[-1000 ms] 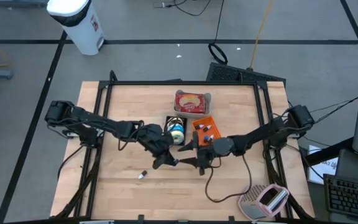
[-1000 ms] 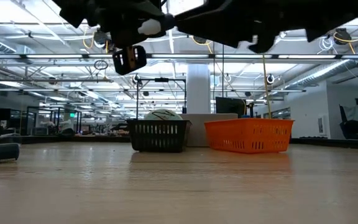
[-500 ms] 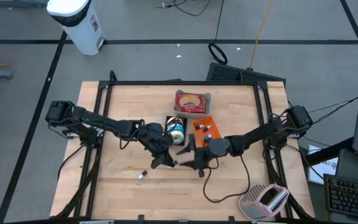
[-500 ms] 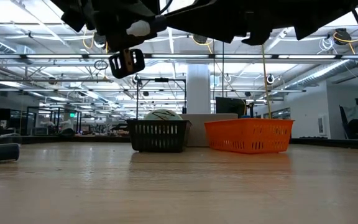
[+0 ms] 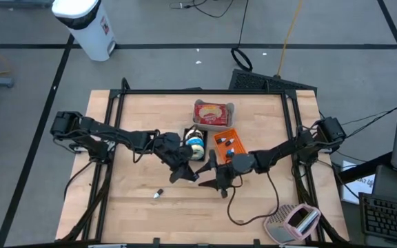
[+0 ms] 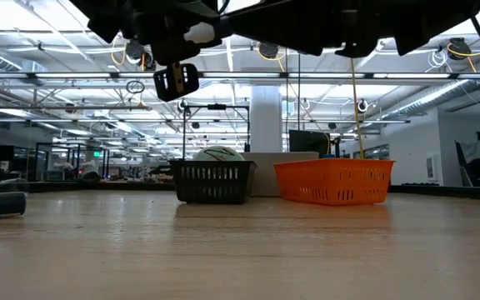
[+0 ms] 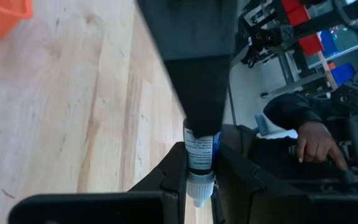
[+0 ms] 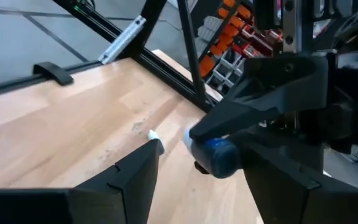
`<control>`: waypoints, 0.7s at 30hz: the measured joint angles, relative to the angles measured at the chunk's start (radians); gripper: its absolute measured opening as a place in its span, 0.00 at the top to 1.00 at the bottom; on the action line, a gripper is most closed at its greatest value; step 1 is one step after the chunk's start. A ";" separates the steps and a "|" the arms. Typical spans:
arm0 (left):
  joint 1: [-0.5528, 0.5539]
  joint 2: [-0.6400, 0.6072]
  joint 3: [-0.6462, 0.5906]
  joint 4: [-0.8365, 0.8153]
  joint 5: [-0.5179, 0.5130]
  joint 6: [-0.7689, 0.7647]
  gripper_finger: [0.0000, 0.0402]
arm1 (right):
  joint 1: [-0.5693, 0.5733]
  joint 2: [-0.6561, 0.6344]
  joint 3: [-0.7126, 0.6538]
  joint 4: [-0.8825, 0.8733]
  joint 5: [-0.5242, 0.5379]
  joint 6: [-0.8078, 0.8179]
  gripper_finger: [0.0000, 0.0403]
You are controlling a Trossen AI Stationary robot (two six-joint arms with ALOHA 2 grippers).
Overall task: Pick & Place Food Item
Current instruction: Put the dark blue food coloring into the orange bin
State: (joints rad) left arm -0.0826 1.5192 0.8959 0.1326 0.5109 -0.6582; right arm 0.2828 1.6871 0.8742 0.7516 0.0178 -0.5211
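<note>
Right now your left hand point(image 5: 185, 171) is pinched tight on a small bottle point(image 7: 199, 163) with a blue label and a white tip, carried in the air above the middle of the desk point(image 5: 143, 117); your left wrist view shows both fingers point(image 7: 171, 173) pressed to its sides. Your right hand point(image 5: 207, 178) sits just to the right of it, fingers spread wide and gripping nothing, and its own camera looks straight at the bottle's blue body between those spread fingers. That face-to-face pose reads like a handover in mid-air, which would explain why the bottle is held up rather than set down. The orange basket point(image 5: 228, 143), just beyond your right hand, already holds a few small items, so it is probably where the bottle goes; the black basket point(image 5: 194, 141) to its left holds a round pack, and a tray of food point(image 5: 213, 114) lies farther back. One more small bottle point(image 5: 157, 194) lies on the desk at the near left. If you do pass it across, close the right hand before the left lets go, or the bottle may drop.
</note>
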 joint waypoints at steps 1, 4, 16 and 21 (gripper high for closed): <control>0.000 0.000 0.000 0.005 -0.002 0.000 0.85 | -0.002 0.000 0.000 0.000 0.001 -0.005 0.45; 0.000 0.000 0.000 0.013 -0.012 -0.019 0.85 | -0.009 0.005 0.000 0.009 0.001 -0.021 0.46; 0.002 0.000 0.000 0.054 -0.022 -0.112 0.85 | -0.014 0.015 0.000 0.035 0.003 -0.074 0.56; 0.002 0.001 0.000 0.053 -0.032 -0.142 0.85 | -0.006 0.015 0.000 0.034 0.009 -0.090 0.68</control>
State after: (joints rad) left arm -0.0807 1.5200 0.8955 0.1852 0.4790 -0.7999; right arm 0.2764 1.7023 0.8742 0.7853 0.0273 -0.6109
